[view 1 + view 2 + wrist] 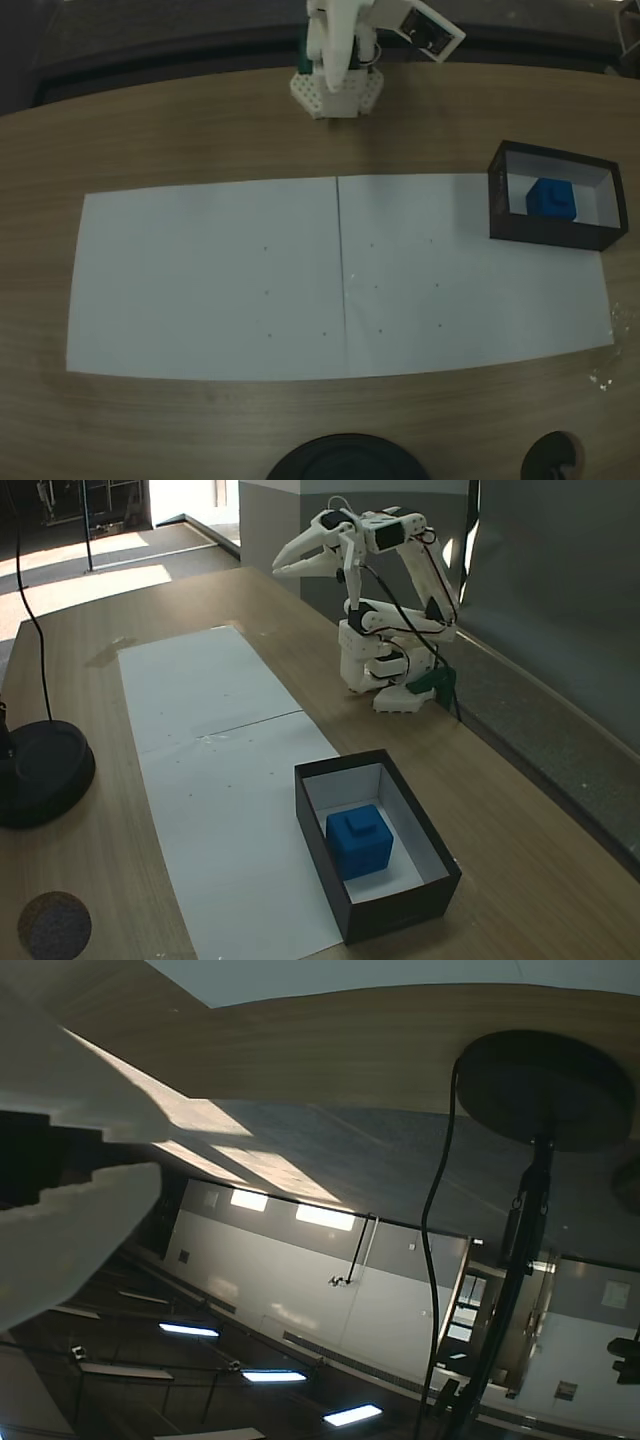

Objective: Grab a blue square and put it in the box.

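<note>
Sitting low in the near right of a fixed view, one box [375, 855] with thin black walls and a pale inside holds one matte blue cube [358, 840], which rests on the box floor with a small raised square on its top face. The box stands on the wood-grain surface [520, 810], its left side on the edge of white paper [200, 740], two sheets laid end to end with a seam between them and a few tiny dark dots. At the near left edge sits a round black base [40, 770] with a thin black cable rising from it. Farther back, one white arm [390, 650] stands on its base near the far edge of the surface, folded up with its upper link doubled back and its forearm held level. The jaws [280, 568] point left in that view, well above the surface and well apart from the box, nearly closed to a narrow tip and holding nothing. In a fixed view from above, the cube [551, 197] lies inside the box [556, 195] at the right.
</note>
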